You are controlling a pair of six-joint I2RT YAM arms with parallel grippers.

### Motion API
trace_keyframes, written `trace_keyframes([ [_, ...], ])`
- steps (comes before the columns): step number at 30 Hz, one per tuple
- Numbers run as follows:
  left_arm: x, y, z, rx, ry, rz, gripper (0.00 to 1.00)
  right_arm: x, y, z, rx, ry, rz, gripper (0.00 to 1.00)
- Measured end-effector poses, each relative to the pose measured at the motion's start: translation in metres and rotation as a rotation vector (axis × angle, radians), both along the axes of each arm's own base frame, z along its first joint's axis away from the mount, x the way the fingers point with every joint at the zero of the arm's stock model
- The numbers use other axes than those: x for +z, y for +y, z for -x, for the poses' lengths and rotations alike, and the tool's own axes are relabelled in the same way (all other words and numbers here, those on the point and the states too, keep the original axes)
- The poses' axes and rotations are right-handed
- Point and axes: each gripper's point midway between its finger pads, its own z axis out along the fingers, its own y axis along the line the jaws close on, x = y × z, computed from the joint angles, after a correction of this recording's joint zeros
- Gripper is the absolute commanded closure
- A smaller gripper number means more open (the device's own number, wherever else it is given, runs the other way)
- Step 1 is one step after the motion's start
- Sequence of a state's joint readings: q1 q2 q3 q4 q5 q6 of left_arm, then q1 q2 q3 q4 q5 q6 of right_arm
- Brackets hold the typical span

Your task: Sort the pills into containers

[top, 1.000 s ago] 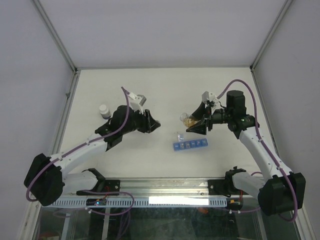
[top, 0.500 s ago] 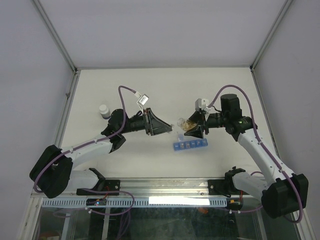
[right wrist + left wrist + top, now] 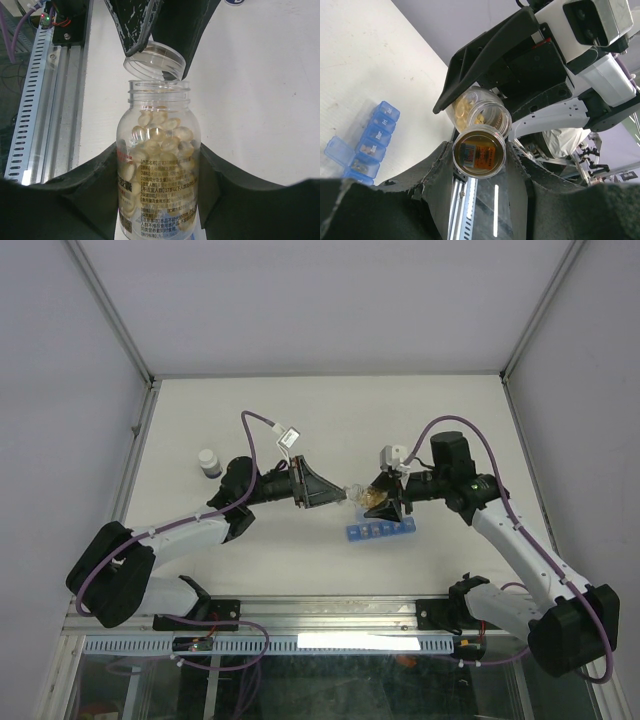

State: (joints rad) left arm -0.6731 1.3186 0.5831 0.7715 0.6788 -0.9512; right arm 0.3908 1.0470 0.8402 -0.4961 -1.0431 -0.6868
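The left gripper (image 3: 479,172) is nearly shut and pinches a small clear round plastic cup (image 3: 479,150). The right gripper (image 3: 157,172) holds a clear plastic bottle (image 3: 157,95) between wide jaws. The bottle is full of yellow pills (image 3: 160,137), and its mouth is right by the cup. The long blue see-through pill box (image 3: 380,531) lies on the white table (image 3: 300,410) just beside them, with the second lid from one end up.

From above, the bottle (image 3: 374,498) and the clear cup (image 3: 352,494) are too small for me to tell whether their rims touch, and I can't make out what the organiser (image 3: 380,532) holds. On the left wrist camera, a finger (image 3: 380,205) of the left gripper (image 3: 479,160) hides the organiser's near end. On the right wrist camera the bottle's base runs off the bottom edge, and its label print is only partly readable.
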Motion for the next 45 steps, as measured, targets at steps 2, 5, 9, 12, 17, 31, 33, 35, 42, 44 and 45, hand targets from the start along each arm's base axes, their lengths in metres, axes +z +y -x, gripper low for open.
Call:
trace_keyframes([
  [2,0.000,0.000,-0.001,0.008,0.001,0.001,0.82,-0.001,0.000,0.000,0.000,0.000,0.004,1.00],
  [5,0.001,0.000,-0.004,0.024,0.000,0.003,0.82,-0.001,0.001,0.000,0.000,-0.004,0.009,1.00],
  [9,0.002,-0.001,-0.005,0.029,-0.001,0.005,0.82,-0.002,0.002,0.001,0.002,-0.006,0.014,1.00],
  [12,0.002,-0.002,-0.007,0.044,0.001,0.007,0.83,-0.003,0.002,0.000,-0.004,-0.009,0.022,1.00],
  [17,0.003,-0.004,-0.006,0.051,0.004,0.007,0.83,-0.005,0.002,0.000,-0.008,-0.012,0.030,1.00],
  [31,-0.004,-0.015,-0.010,0.094,0.008,-0.044,0.83,-0.013,0.001,-0.006,-0.054,-0.018,0.084,1.00],
  [33,-0.007,-0.016,-0.013,0.113,0.002,-0.069,0.84,-0.017,0.000,-0.009,-0.071,-0.016,0.101,1.00],
  [35,-0.010,-0.017,-0.016,0.131,-0.004,-0.097,0.84,-0.020,-0.001,-0.011,-0.085,-0.009,0.117,1.00],
  [42,-0.021,-0.022,-0.021,0.192,-0.029,-0.195,0.85,-0.029,-0.005,-0.014,-0.128,0.035,0.167,1.00],
  [44,-0.022,-0.024,-0.021,0.203,-0.036,-0.210,0.85,-0.030,-0.006,-0.014,-0.139,0.049,0.172,1.00],
  [45,-0.022,-0.024,-0.022,0.207,-0.039,-0.215,0.85,-0.030,-0.006,-0.014,-0.144,0.056,0.173,1.00],
])
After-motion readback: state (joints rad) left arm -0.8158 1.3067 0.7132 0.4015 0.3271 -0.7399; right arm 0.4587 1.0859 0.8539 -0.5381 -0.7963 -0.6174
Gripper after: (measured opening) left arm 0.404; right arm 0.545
